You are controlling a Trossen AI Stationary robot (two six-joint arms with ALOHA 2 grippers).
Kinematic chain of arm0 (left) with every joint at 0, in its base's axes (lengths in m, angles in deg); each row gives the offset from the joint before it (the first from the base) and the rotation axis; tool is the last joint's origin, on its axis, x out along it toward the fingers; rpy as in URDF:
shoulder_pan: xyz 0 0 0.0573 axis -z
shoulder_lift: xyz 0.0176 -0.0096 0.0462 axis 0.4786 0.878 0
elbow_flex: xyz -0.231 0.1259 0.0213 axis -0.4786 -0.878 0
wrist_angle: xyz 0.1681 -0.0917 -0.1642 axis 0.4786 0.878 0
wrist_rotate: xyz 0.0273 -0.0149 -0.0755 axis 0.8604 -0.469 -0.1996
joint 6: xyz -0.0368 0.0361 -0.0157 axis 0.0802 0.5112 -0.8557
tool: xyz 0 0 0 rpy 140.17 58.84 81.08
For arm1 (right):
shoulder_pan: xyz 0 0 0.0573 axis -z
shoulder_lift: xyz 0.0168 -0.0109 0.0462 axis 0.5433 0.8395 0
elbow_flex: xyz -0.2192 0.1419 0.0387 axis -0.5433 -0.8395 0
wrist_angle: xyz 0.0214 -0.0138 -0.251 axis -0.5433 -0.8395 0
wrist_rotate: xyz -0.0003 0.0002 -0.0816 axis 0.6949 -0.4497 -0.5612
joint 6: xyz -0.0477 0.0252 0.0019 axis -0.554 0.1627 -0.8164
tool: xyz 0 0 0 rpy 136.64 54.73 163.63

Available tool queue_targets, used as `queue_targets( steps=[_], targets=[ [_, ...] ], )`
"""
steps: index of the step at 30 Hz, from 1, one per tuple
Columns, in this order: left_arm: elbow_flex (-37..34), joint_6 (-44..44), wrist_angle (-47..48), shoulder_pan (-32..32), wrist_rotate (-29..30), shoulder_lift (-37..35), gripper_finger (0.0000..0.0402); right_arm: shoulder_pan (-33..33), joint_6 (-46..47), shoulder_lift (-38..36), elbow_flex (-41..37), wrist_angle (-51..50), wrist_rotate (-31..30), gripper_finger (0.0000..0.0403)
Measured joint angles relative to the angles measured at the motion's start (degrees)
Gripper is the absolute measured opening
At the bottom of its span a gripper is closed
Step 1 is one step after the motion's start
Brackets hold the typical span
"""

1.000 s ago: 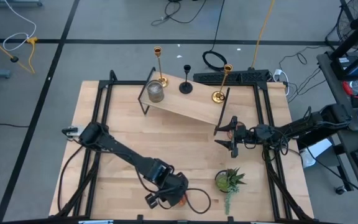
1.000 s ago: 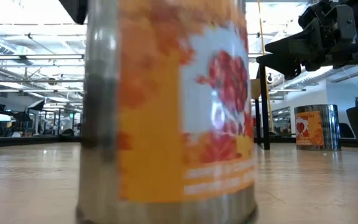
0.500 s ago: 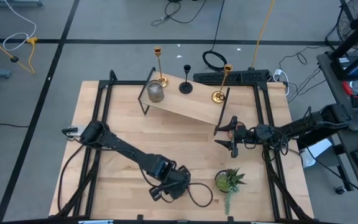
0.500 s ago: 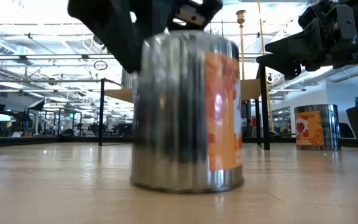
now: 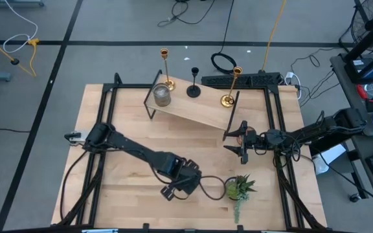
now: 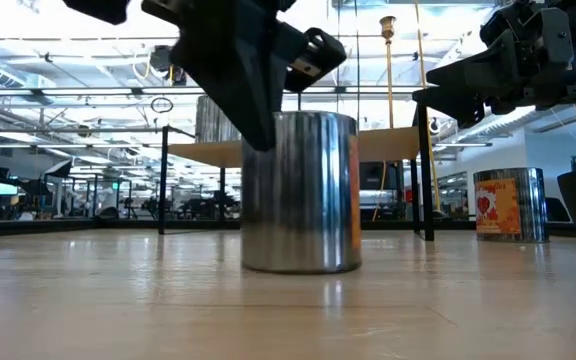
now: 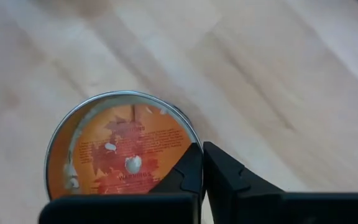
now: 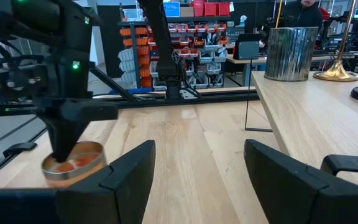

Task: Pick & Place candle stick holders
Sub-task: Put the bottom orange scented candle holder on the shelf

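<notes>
Two tall gold candlesticks (image 5: 166, 70) (image 5: 232, 85), a short black one (image 5: 193, 85) and a grey cup (image 5: 162, 96) stand on a raised wooden shelf (image 5: 199, 109) at the far side. My left gripper (image 5: 179, 183) is shut on an orange-red cup, a silver tin (image 6: 303, 190) with a printed orange label inside (image 7: 120, 146), near the table's front. A second orange-labelled tin (image 6: 508, 205) stands on the table farther back. My right gripper (image 5: 241, 144) hangs open and empty by the shelf's right end. My left gripper holds the tin by its rim wall (image 7: 193, 142), one finger inside and one outside, pinched together. The fingers (image 6: 253, 95) come from above, pointing down. The tin stands upright with its base on the tabletop.
A green potted plant (image 5: 238, 188) stands just right of the left gripper. The shelf's black legs (image 6: 426, 165) rise behind the tin. A cable loop (image 5: 211, 189) lies by the left gripper. Bare wood (image 5: 135, 129) lies between the shelf and the tin.
My left gripper has gone toward the table's far edge and a little right, toward the plant, taking the tin along. The tin has stayed upright and low at the tabletop and has turned about, its orange label now facing away from the low camera.
</notes>
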Motion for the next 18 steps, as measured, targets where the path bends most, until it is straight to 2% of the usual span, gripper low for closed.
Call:
queue_targets(
  steps=[9, 13, 18],
  targets=[
    [-0.08, 1.67, 2.14, -0.54, 8.34, -5.33, 0.0006, 0.00, 0.01, 0.00, 0.00, -0.01, 0.00, 0.0242],
    [-0.08, 1.89, 4.39, -0.97, 11.56, -10.44, 0.0006, 0.01, 0.01, 0.00, 0.00, 0.01, 0.02, 0.0242],
    [-0.03, 3.25, 8.26, -3.77, 18.45, -18.79, 0.0007, 0.01, 0.01, 0.00, 0.00, 0.04, 0.00, 0.0242]
  ],
)
